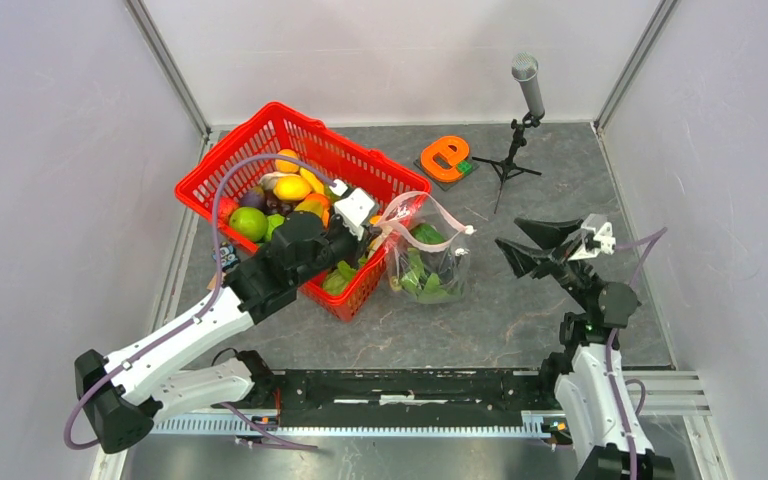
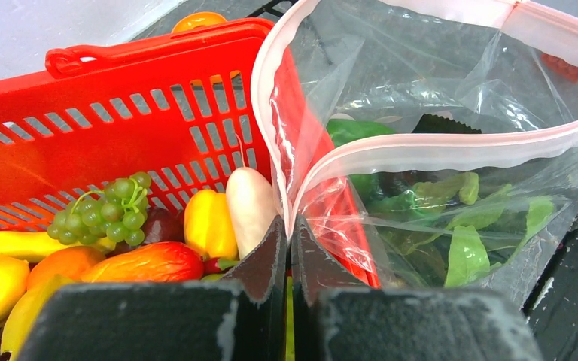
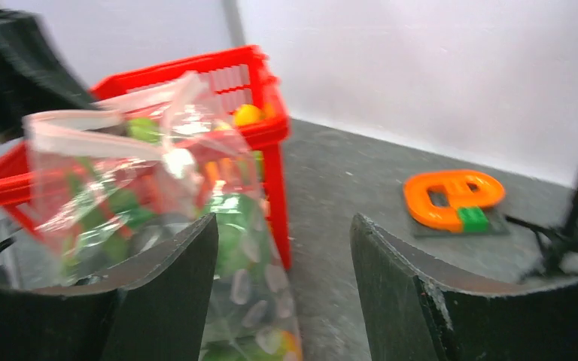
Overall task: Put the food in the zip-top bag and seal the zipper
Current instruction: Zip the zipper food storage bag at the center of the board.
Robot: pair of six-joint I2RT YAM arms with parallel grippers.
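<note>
Bag first: the zip-top bag (image 1: 430,272) sits on the grey worktop (image 1: 520,320) just beside the near right corner of the red basket (image 1: 290,125), its upper part lifted and its lower part resting on the surface. Green leafy food (image 1: 426,283) lies inside it, seen through the clear plastic; in the left wrist view long green pieces and pale green leaves (image 2: 466,252) fill the lower half. The zipper (image 2: 436,150) is unsealed, its two pale pink strips curving well apart so the mouth gapes.

The left end effector (image 2: 287,226) is clenched on one end of that strip, holding the mouth edge up beside the basket wall. The right end effector (image 1: 507,232) is released, fingers spread wide, hovering to the right of the bag and apart from it.

Toy fruit (image 1: 290,187) in yellow, orange, green and purple fills the basket, with a bunch of green grapes (image 2: 105,210) among it. Farther back on the worktop lie an orange letter (image 1: 447,157) on a dark plate and, to its right, a microphone stand (image 1: 528,85).
</note>
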